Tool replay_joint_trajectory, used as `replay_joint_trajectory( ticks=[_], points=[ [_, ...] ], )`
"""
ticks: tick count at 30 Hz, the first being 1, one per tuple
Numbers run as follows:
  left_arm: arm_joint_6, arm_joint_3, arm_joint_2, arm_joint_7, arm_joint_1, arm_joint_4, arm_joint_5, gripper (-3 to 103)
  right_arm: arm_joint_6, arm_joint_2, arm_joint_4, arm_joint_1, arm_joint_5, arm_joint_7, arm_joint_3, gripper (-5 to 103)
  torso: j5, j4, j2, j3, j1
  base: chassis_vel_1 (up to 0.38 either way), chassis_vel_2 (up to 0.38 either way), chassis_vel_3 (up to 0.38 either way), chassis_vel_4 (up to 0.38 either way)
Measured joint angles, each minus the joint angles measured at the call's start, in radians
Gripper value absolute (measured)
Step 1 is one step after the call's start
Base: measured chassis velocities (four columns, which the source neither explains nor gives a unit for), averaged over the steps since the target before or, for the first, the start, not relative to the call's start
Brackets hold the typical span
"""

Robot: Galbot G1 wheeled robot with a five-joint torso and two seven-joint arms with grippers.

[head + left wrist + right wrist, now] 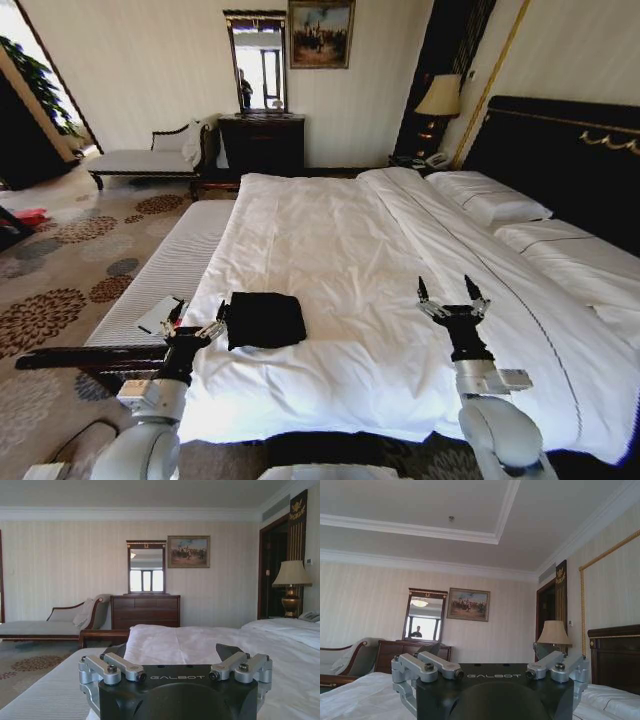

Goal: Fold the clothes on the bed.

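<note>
The clothes (pixel 265 320) lie as a compact black folded rectangle on the white bed (pixel 340 240), near its front left corner. My left gripper (pixel 196 322) is open at the bed's edge, just left of the folded black bundle, with one fingertip close to its side. My right gripper (pixel 446 297) is open and raised over the duvet, well to the right of the clothes, holding nothing. In the left wrist view the white bed (pixel 200 640) stretches ahead.
A striped bench (pixel 160 270) runs along the bed's left side with a small flat item (pixel 160 315) on it. Pillows (pixel 490 200) and the dark headboard (pixel 570 150) are on the right. A chaise (pixel 150 160), dresser (pixel 262 142) and lamp (pixel 440 97) stand at the far wall.
</note>
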Motion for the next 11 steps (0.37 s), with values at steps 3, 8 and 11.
replay_joint_trajectory(
  ticks=[3,8,11],
  points=[
    [0.001,-0.001,0.001,0.000,0.000,0.000,0.000,100,0.000,0.000,-0.001,0.001,0.000,0.000,-0.001,100,0.0000,0.0000,0.000,0.000,0.000,0.000,0.000,0.000,0.000],
    [0.003,-0.001,0.001,0.000,0.000,0.000,-0.001,100,0.000,-0.001,-0.001,0.001,0.000,0.000,-0.001,100,0.0000,0.0000,0.000,0.000,0.000,0.000,0.000,0.000,0.000],
    [0.003,-0.001,0.002,0.000,0.000,0.000,-0.001,100,0.000,-0.001,-0.001,0.001,0.001,0.000,-0.001,100,0.0000,0.0000,0.000,0.000,0.000,0.000,0.000,0.000,0.000]
  ],
)
